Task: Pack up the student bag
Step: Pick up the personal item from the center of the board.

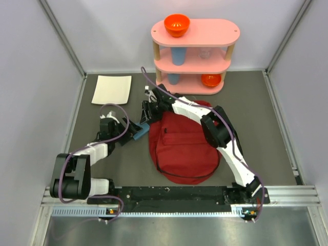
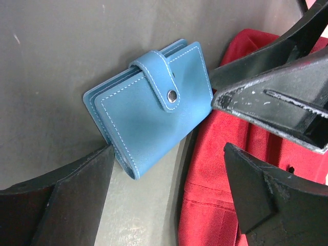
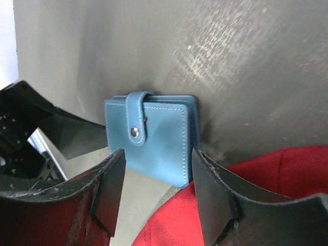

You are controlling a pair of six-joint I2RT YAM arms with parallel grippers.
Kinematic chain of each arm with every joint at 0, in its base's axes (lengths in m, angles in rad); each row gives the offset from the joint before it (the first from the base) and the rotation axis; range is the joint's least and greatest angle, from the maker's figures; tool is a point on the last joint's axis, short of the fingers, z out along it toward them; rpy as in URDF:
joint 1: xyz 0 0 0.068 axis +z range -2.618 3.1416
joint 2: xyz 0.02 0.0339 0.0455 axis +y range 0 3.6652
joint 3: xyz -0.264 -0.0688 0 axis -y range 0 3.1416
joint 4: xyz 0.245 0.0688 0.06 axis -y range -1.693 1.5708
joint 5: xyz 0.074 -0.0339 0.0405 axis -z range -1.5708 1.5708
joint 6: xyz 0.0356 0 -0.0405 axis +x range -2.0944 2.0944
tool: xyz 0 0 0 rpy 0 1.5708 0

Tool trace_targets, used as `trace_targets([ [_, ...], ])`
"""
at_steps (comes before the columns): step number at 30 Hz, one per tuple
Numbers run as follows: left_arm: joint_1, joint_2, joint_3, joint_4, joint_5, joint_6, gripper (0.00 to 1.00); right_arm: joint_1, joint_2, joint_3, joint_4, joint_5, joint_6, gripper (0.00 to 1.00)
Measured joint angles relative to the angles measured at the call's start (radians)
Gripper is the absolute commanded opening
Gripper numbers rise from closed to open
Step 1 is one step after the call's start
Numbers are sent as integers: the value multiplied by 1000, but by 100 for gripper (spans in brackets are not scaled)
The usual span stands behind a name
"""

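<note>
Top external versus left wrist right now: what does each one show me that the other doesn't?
Only the top external shows the pink shelf with an orange bowl on top, the white sheet and the whole outline of the student bag. Only the left wrist shows the snap button and white stitching on the blue wallet, with its strap fastened. Both show the wallet on the table beside the red bag.

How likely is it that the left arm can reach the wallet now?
Probably yes: the left tool is open, the wallet just ahead of it. The right tool, also open, crowds the wallet beside the bag and might collide.
</note>
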Motion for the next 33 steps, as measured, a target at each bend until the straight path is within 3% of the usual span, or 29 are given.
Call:
trace_targets([
  [5,3,25,6,23,18,-1,87,3,0,-11,13,-36,3,32],
  [10,6,25,6,21,19,0,87,-5,-1,-71,74,-49,25,27],
  [15,6,25,6,17,14,2,85,-10,-1,-92,108,-84,50,33],
  [16,6,24,6,16,13,3,85,-10,-3,-96,112,-86,52,40],
  [19,6,22,8,7,8,5,85,-8,-8,-97,100,-69,55,48],
  [24,5,-13,12,-54,-21,16,84,14,-52,-122,79,-5,44,48],
  [30,5,-70,11,-108,-66,39,84,17,-53,-122,55,-4,34,37],
  [33,5,-71,11,-112,-66,42,84,17,-53,-132,59,-60,43,24],
])
